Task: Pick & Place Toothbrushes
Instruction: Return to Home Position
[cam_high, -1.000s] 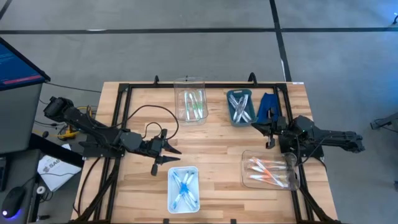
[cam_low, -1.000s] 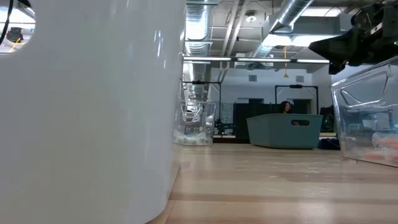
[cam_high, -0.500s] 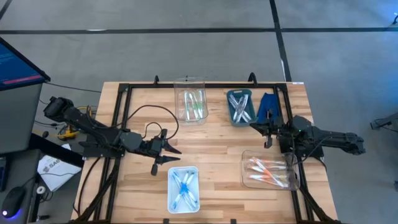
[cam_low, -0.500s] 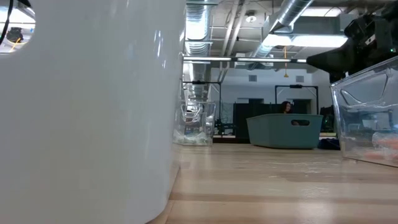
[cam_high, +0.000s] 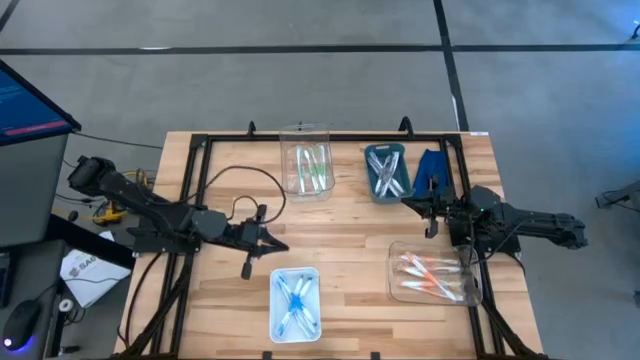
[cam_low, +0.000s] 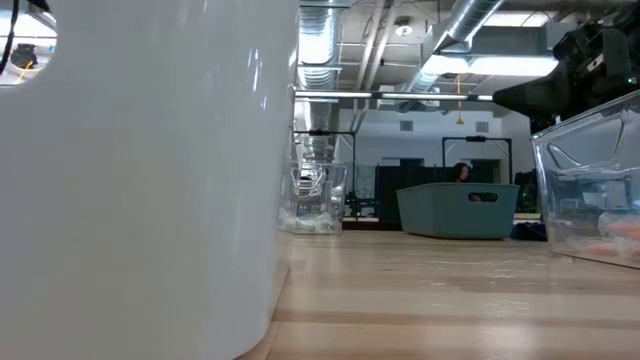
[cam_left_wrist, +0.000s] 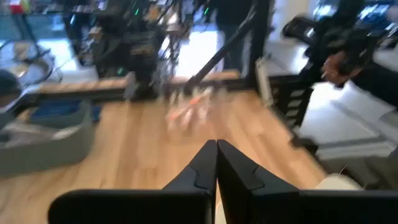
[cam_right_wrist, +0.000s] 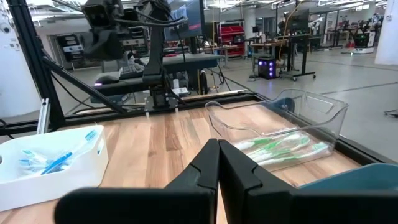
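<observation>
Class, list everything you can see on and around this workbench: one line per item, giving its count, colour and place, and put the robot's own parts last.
Wooden table: one, light brown, under everything.
Tall clear plastic bin: one, transparent, top centre of the high view.
Green toothbrushes: several, inside that bin.
Teal plastic bin: one, right of the tall clear bin.
Whitish toothbrushes: several, inside the teal bin.
Folded blue cloth: one, beside the teal bin's right side.
Low clear plastic bin: one, transparent, lower right.
Orange toothbrushes: several, inside it.
White plastic bin: one, bottom centre.
Blue toothbrushes: several, inside it.
Left gripper: dark, shut, empty, above the white bin.
Right gripper: dark, shut, empty, below the cloth.
</observation>
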